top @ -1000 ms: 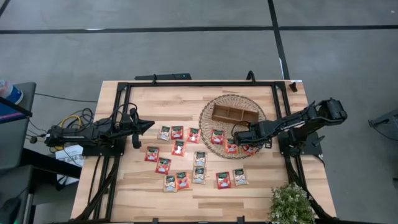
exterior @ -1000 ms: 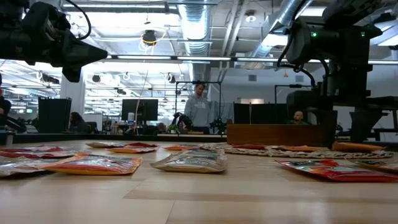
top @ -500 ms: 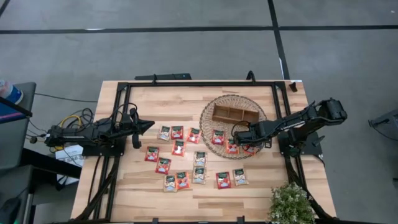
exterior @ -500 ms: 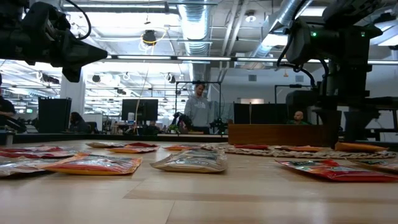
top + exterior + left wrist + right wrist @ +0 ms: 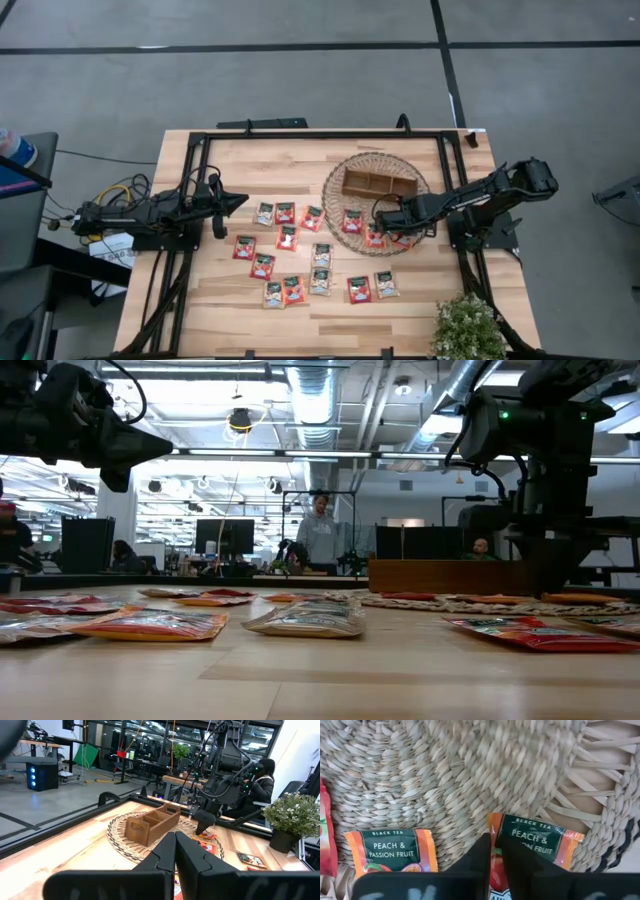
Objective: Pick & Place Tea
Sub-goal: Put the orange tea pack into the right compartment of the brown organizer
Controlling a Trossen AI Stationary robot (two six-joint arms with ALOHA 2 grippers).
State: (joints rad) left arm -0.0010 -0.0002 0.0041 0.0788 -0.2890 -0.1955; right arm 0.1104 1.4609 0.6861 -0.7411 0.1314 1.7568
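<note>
Several red and pale tea sachets lie flat on the wooden table. More lie at the near rim of the round wicker mat, which bears the wooden tray. My right gripper points down over that rim, shut on an orange-edged peach tea sachet. A like sachet lies beside it on the mat. My left gripper hangs shut above the table's left side, clear of everything. My right gripper pinches one side edge of the peach tea sachet between its two fingers. The fingers come from above, pointing down. The rest of the sachet lies on the wicker mat, with the pinched edge bent up slightly.
A potted plant stands at the table's near right corner. A black frame runs along the table's edges. Bare wood lies along the far side and the near left. People stand in the room beyond.
My right gripper has shut: in the low view its two fingers stood apart and now stand together over the mat's rim. The arm itself has stayed where it was.
</note>
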